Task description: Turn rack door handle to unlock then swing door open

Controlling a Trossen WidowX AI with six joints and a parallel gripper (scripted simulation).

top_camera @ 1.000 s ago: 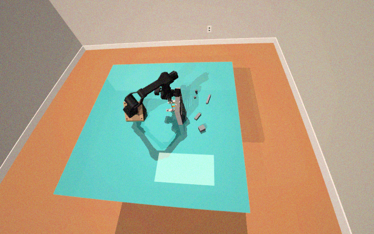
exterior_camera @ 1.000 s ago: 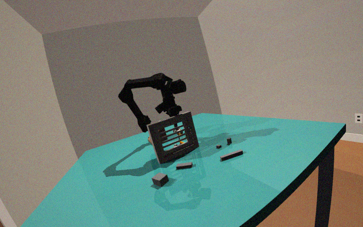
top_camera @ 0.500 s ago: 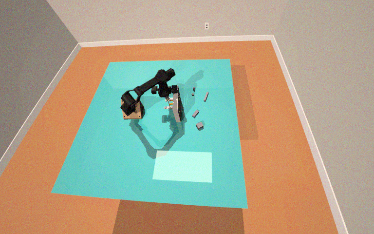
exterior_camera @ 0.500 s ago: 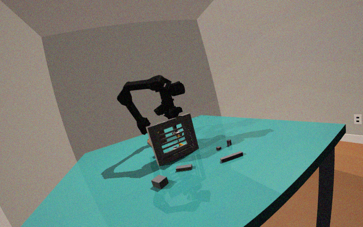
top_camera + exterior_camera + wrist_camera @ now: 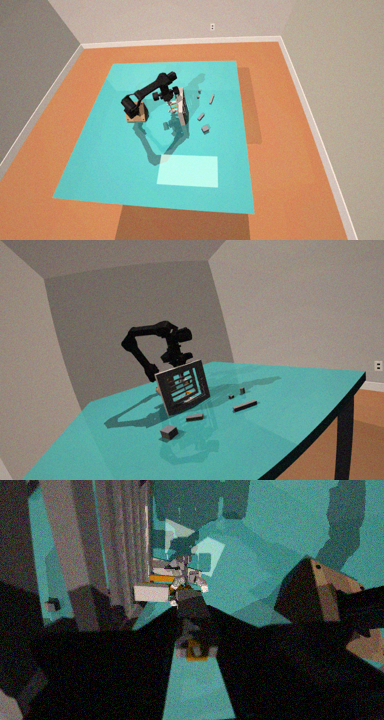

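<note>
We have our black parallel-jaw gripper [image 5: 169, 99] [image 5: 178, 364] [image 5: 190, 610] pointing down, its fingers pinching the dark upright bar-shaped handle [image 5: 192, 602]. The handle stands on the arm's side of the grey rectangular slatted rack door and frame [image 5: 181, 113] [image 5: 162, 392] [image 5: 75, 555], which stands upright on the turquoise table [image 5: 113, 169] [image 5: 84, 443] [image 5: 250, 580]. Behind us, our black jointed arm [image 5: 150, 87] [image 5: 145, 330] rises from a tan block base [image 5: 136, 119] [image 5: 320, 587]. Beyond the frame, well apart from the gripper, lie a grey cuboid block [image 5: 205, 129] [image 5: 169, 432] and a long grey bar [image 5: 211, 99] [image 5: 244, 406].
</note>
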